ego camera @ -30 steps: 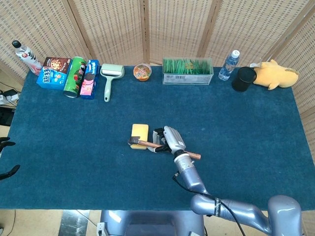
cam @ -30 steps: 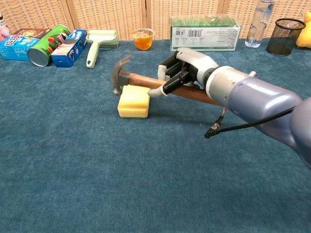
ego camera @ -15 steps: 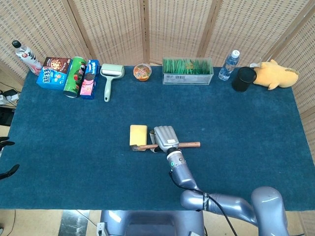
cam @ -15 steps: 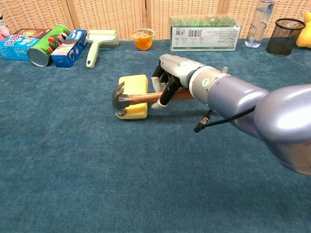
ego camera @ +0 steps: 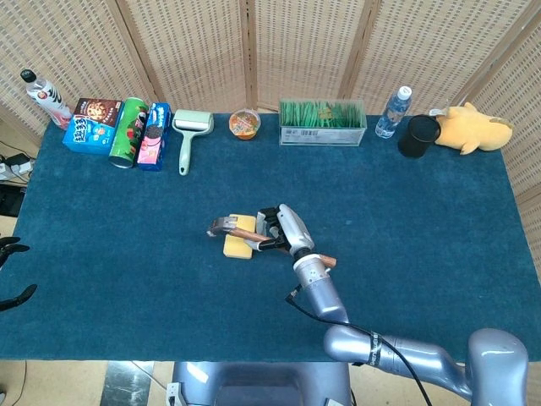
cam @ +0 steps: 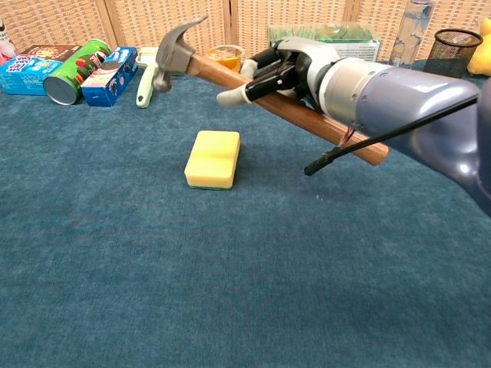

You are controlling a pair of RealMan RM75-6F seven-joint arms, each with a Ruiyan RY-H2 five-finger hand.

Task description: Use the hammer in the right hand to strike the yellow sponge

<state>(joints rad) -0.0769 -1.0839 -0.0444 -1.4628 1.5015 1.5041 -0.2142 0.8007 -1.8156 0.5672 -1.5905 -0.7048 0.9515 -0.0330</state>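
Right hand (cam: pixel 288 69) has its fingers wrapped round the hammer (cam: pixel 253 88) handle, head raised above the yellow sponge (cam: pixel 212 159), which lies mid-table on the blue cloth (cam: pixel 115 253). Looks poised for a downswing, strike not landed in this moment (left hand idle at the far left edge). Far right, a black mesh cup (cam: pixel 456 57), contents hidden; far centre, a clear box (ego camera: pixel 322 123) of green stuff.

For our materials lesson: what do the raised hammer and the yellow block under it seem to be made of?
Hammer: dull grey, metal-looking head; reddish-brown glossy handle, likely varnished wood. Yellow sponge: matte, soft-looking foam with rounded edges, probably.
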